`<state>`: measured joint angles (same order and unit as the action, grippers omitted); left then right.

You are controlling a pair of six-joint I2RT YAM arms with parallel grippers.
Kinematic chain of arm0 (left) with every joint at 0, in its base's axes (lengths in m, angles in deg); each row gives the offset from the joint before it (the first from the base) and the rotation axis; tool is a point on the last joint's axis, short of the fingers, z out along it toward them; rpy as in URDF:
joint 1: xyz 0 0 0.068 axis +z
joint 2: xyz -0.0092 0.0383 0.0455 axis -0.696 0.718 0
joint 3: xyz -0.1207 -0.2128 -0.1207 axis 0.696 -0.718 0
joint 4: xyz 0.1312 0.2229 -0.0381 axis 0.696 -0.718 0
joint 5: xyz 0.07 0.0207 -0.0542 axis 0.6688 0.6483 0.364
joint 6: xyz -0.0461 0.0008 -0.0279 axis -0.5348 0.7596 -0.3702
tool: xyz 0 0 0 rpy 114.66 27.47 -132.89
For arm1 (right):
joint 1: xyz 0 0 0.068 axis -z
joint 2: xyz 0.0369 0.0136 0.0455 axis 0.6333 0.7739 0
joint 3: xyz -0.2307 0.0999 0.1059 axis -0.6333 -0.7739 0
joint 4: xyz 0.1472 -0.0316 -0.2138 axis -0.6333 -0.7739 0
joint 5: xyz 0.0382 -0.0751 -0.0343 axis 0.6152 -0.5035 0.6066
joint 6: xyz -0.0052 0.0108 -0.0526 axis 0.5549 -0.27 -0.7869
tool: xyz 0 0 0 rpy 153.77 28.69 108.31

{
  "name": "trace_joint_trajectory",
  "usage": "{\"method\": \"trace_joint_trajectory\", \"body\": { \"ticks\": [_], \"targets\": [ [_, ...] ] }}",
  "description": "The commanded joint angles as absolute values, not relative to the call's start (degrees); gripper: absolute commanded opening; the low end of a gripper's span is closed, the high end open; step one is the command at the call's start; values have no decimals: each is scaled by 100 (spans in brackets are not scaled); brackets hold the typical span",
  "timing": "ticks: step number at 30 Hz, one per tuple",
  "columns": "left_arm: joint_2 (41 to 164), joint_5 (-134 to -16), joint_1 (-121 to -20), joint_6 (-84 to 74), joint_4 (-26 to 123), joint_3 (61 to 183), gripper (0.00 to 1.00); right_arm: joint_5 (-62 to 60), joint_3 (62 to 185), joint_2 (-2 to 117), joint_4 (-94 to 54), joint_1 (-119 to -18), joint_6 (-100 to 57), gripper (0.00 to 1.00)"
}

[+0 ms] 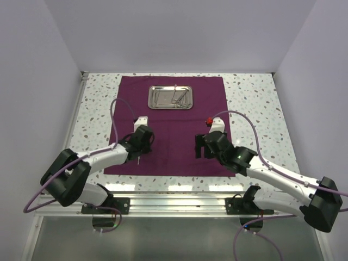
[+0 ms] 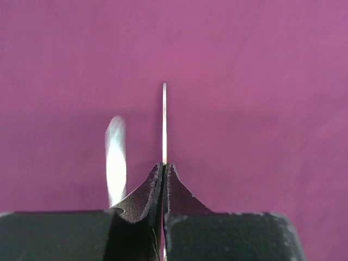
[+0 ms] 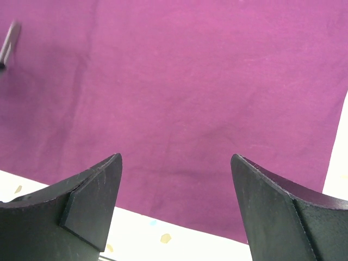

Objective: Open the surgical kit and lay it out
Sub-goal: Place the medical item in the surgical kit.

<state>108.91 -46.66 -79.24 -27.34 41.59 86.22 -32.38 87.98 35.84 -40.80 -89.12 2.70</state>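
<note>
Cloth wrap (image 1: 171,125) lies spread flat on the surface (image 1: 255,103); steel tray (image 1: 171,97) sits at cloth's far edge, centred. Left jaws, over cloth's near-left part, pinch a thin silver instrument (image 2: 164,122) edge-on. Risk: narrow grip, so it may swivel or slip at set-down. Right jaws hang spread and empty over cloth's near-right part. Count: one cloth, one tray, one held instrument; tray contents too small to count.

Plain pale walls (image 1: 179,32) enclose a speckled white tabletop (image 1: 255,103); an aluminium rail (image 1: 174,202) edges its near side.
</note>
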Motion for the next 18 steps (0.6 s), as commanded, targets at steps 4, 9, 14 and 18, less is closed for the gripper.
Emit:
{"method": "trace_joint_trajectory", "body": {
  "ticks": [4, 9, 14, 18],
  "targets": [
    [10095, -3495, -8391, -3802, 3374, 8173, 0, -3096, 8691, 3226, -3899, -8922, 330, 84],
    [9962, -3108, -8577, -4303, 2820, 8172, 3, -3026, 8682, 3191, -3891, -8913, 330, 84],
    [9971, -2985, -8647, -4365, 2644, 8278, 84, -2973, 8673, 3182, -3864, -8922, 321, 84],
    [9962, -2660, -8665, -4217, 2362, 8838, 100, -3008, 8664, 3121, -3891, -8922, 312, 84]
  ]
}}
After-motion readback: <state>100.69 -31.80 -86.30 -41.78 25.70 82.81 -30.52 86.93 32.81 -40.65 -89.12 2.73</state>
